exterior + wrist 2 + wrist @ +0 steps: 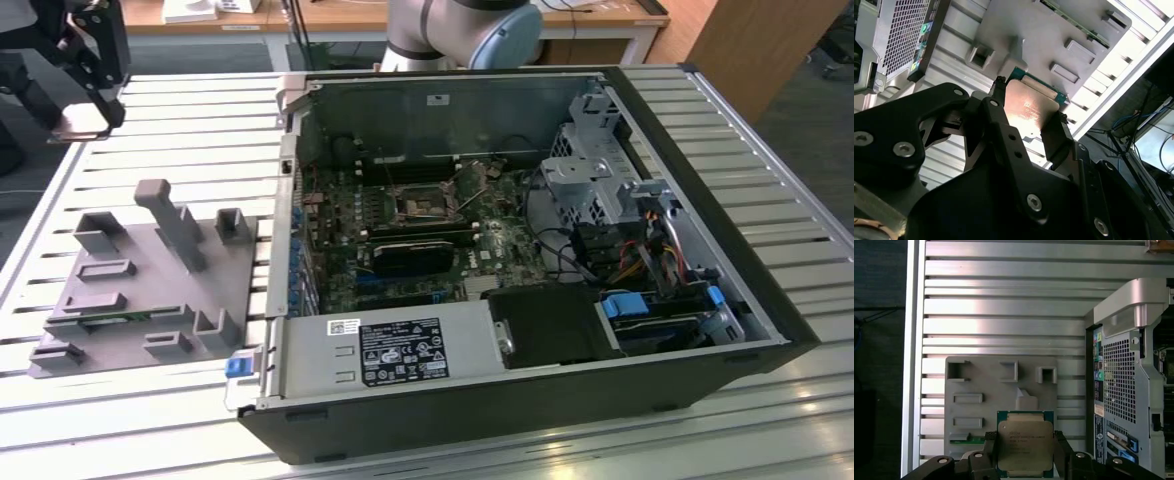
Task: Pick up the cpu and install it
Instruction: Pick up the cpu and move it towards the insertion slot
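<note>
Currently: the gripper (1024, 454) is carrying the cpu (1025, 440). Its two black fingers (990, 455) are closed on the chip and pinch it across two opposite edges, one finger to a side. The silver lid faces the camera in the first wrist view. The second wrist view agrees: both fingers bear on the chip's rim, and the lid catches a warm glare.

Location: the cpu hangs in the air over the grey fixture tray (999, 390). By my reading it is clear of the tray, not resting on it. The tray lies on the slatted aluminium table (1004, 300), just beside the open computer case (1119, 380). In the exterior view the gripper sits toward that view's far left corner, well apart from the motherboard socket (424, 205) inside the case. I cannot tell from here whether the socket's latch is up.

Handling notes (judgement, not observation):
- Light, thin and stiff, so no flex is expected under this pinch.
- The lid is smooth metal and likely slick, so an edge hold suits it better than a face hold.
- The green substrate rim is narrow. With so little bearing area, the chip could pivot between the fingers if bumped.
- The underside contacts are presumably delicate, so hold it by the edges only and keep it flat.
</note>
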